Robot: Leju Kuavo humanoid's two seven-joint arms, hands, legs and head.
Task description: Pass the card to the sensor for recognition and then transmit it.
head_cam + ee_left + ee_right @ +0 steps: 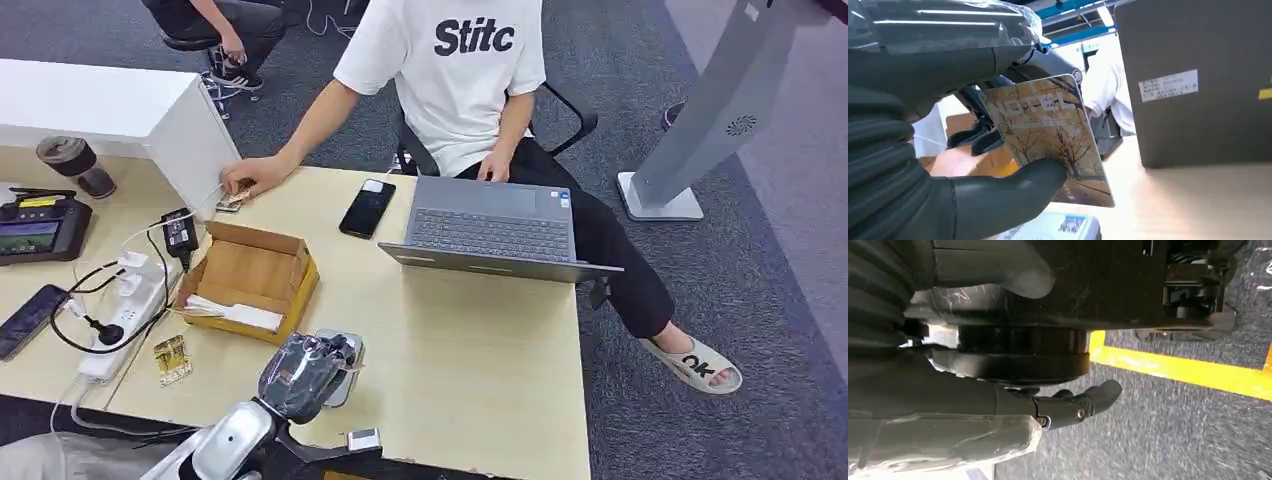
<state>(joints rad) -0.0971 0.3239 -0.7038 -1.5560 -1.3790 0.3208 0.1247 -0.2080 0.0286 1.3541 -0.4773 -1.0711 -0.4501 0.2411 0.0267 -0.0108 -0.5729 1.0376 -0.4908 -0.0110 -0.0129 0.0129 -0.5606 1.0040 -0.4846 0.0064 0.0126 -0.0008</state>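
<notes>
The left robot hand (pixel 305 375) is closed on the card (pixel 1048 137), pinching it between the thumb and the darker fingers. The card, printed with bare trees and the word HOTEL, is held tilted above the worktop (pixel 470 370) near its front edge. In the head view a light grey device (pixel 345 352), judged to be the sensor, lies directly under the hand, just beside the front corner of the cardboard box (pixel 252 280).

Step in hand, as judged: presentation of the card to the sensor. Keep the pinch firm, bring the card face flat and parallel over the reader, and hold it steady before passing it on.

The right robot hand (pixel 1068 407) hangs over grey carpet beside a yellow floor line; it holds nothing, fingers loosely extended.

A seated person rests one hand at the worktop's far edge. An open laptop (pixel 495 228), a black phone (pixel 367 207), a power strip (pixel 125 310) and a second card (pixel 172 358) lie on the worktop.
</notes>
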